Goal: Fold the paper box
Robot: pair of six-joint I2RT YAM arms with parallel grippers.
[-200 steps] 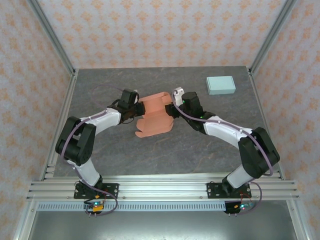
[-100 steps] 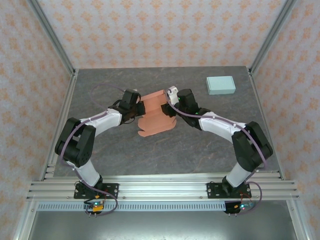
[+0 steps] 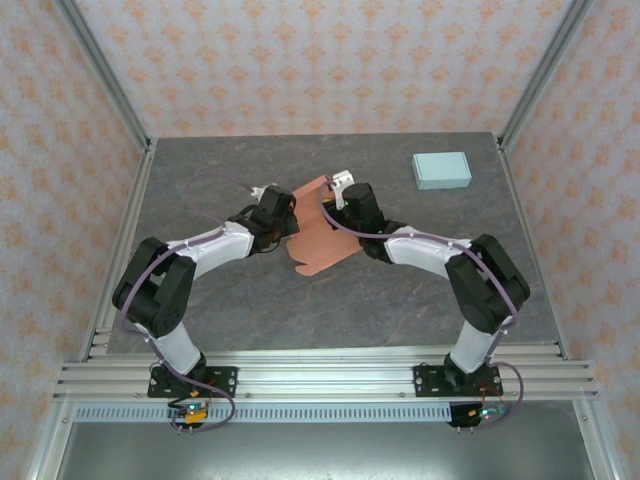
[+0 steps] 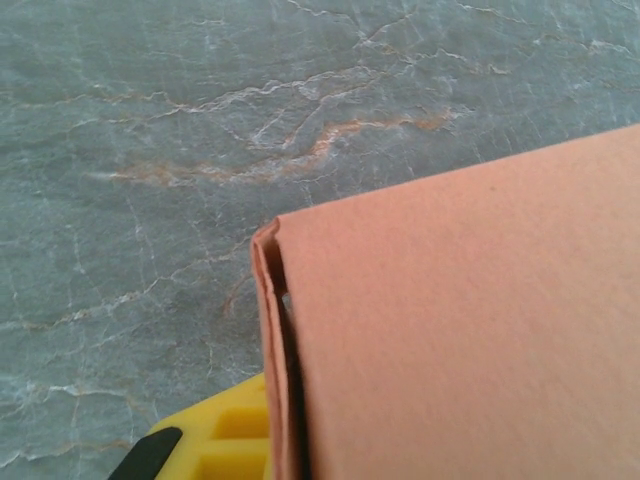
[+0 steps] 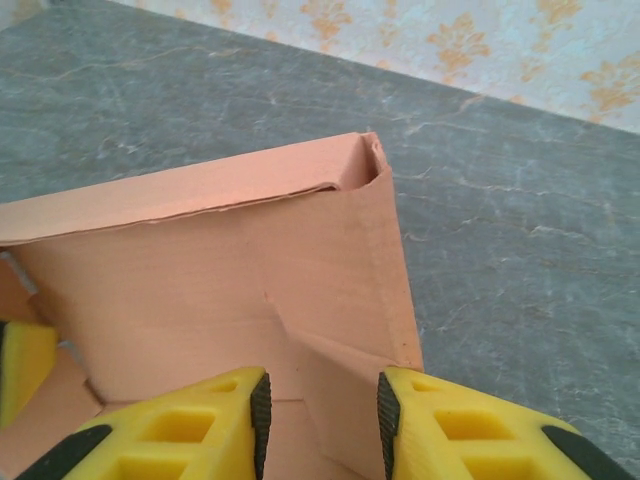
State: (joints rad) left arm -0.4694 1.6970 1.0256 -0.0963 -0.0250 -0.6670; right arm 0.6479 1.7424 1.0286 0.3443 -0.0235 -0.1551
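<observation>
**While both arms are on it, this paper box looks properly floppy**

Salmon paper box [image 3: 322,245] sits half-formed mid table [image 3: 420,300]. Left gripper [image 3: 283,222] is pinched flat onto its left wall. Right gripper [image 5: 318,400] has its jaws partly apart, astride an inner flap. Thin, light card that probably creases easily, so I'd grab near the folded corners.

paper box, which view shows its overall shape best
Top external: the whole paper box shows there, partly folded, with its flaps visible. The right wrist view shows one upright wall and a corner; the left wrist view shows a flat panel with a doubled edge.
</observation>
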